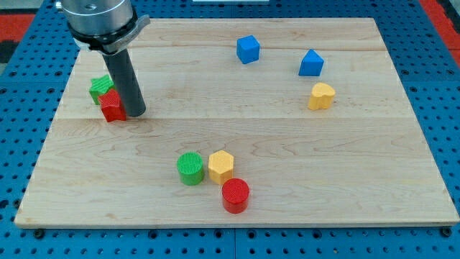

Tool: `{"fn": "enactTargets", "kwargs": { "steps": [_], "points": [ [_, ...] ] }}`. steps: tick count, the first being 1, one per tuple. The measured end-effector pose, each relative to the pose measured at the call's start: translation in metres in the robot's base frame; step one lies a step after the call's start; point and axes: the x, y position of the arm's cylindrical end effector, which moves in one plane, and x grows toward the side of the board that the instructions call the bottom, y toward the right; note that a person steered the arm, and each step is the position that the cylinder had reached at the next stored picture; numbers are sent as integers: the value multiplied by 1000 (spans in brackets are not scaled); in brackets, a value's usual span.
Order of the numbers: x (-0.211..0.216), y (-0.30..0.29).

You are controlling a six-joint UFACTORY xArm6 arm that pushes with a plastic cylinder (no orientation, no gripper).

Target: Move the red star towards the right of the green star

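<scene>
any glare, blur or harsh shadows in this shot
Camera view: sharp and evenly lit; no glare on the pale wooden board; only short soft shadows under the red cylinder block and beside my tip; the arm's metal collar is cropped at the view's top.

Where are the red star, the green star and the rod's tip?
red star [111, 106], camera view, its front face.
green star [98, 87], camera view, its top left.
my tip [136, 114], camera view, rod's lower end, beside the red star.

Lab: blue pegboard [21, 144], wooden board [287, 144]
</scene>
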Motion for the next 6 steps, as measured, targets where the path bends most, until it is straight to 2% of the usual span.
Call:
{"fn": "enactTargets", "kwargs": {
  "steps": [1, 2, 3, 4, 5, 6],
  "points": [
    [19, -6],
    [34, -51],
    [26, -93],
    [19, -83],
    [13, -31],
    [13, 63]
  ]
}}
